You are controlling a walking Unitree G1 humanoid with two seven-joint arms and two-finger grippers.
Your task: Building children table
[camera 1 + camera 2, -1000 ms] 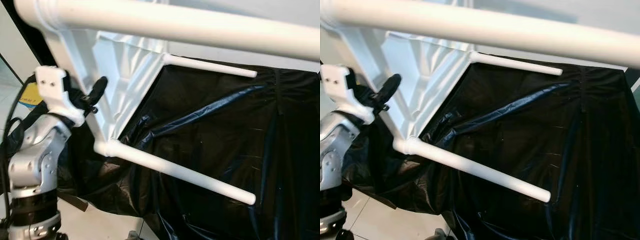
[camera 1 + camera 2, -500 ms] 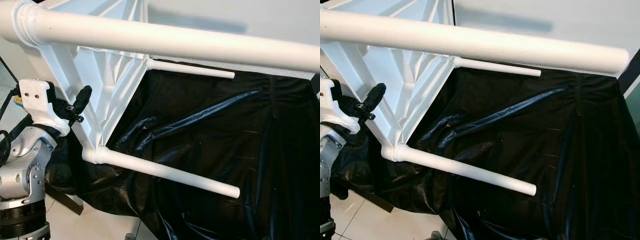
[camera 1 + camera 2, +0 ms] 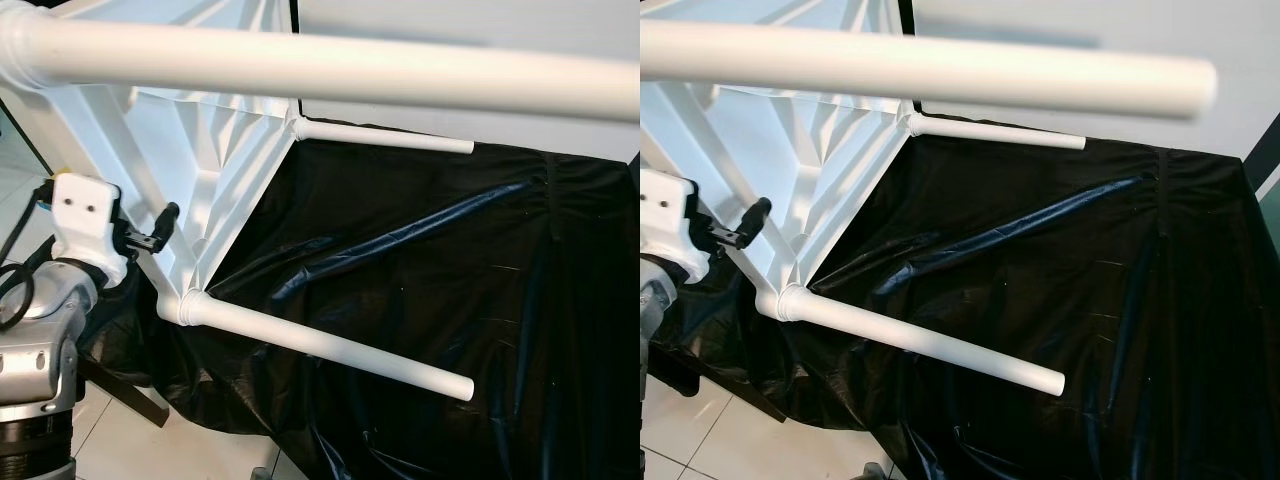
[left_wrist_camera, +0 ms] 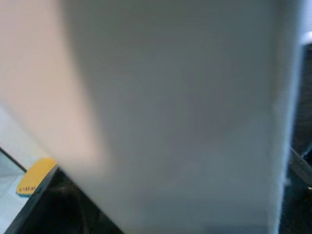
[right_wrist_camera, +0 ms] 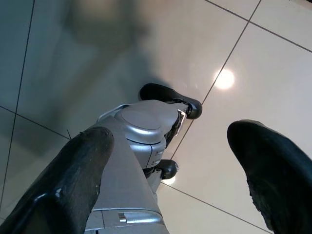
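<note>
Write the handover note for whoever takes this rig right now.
Left gripper: at the edge of the white table top, which it appears to be holding tipped on its side; whether the fingers are clamped cannot be seen.
Right gripper: open, hanging idle over the tiled floor.
Things: table sits over a black plastic sheet. Three legs are visibly fitted: near leg, far leg, and one close to the camera.
Done: those three legs are in their corners.
Left: check the fourth corner, then probably set the table upright.
</note>
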